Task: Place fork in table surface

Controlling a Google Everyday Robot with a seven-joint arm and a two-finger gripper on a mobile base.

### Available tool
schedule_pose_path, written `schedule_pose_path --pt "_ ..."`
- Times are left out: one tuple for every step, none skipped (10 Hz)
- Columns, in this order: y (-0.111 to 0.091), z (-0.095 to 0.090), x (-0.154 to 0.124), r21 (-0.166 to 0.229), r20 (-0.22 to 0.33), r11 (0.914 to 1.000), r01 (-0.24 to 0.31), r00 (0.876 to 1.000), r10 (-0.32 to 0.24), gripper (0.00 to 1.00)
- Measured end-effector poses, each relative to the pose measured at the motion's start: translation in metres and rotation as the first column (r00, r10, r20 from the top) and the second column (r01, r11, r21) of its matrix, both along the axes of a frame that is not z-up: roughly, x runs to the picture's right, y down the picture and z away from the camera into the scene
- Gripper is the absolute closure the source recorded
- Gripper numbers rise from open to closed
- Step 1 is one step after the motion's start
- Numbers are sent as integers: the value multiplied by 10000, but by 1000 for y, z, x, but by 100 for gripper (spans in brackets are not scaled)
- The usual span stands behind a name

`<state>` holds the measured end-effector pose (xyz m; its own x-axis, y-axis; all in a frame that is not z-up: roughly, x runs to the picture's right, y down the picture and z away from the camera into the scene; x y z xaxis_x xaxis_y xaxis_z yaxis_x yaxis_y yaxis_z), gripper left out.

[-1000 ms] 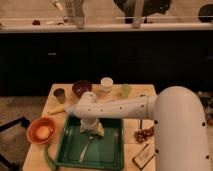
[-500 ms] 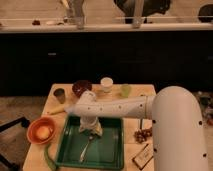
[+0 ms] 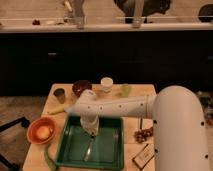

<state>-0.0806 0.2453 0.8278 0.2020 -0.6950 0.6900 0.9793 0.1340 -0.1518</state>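
Fork (image 3: 89, 148) lies flat inside the green tray (image 3: 112, 155) on the tabletop (image 3: 52, 97). I see my gripper (image 3: 91, 131) hanging just above the fork's upper end, and whether it grips anything I cannot tell.

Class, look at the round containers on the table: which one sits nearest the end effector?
The orange bowl, to the left of the end effector above the green tray. The dark brown bowl, grey cup, white cup and green cup sit farther.

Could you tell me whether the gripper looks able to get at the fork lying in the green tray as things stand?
Probably yes. The gripper hangs over the green tray, just above the upper end of the fork, which lies alone on the tray floor with nothing covering it.
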Motion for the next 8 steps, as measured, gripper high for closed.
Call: schedule_pose_path --pt "3 1 1 -106 129 9999 78 9999 -77 100" --pt "3 3 -1 -163 300 9999 44 9995 -39 100" --pt "3 2 0 -167 295 9999 14 9996 -9 100" --pt "2 1 -1 -172 309 9998 47 9995 -42 100" --pt "1 -1 0 -177 308 9998 25 9995 -20 100" --pt "1 -1 0 -182 307 9998 15 9995 -9 100" --pt "2 -3 0 -145 367 9999 68 9993 -63 100" --pt "2 -5 -1 5 480 10000 67 9988 -67 100"
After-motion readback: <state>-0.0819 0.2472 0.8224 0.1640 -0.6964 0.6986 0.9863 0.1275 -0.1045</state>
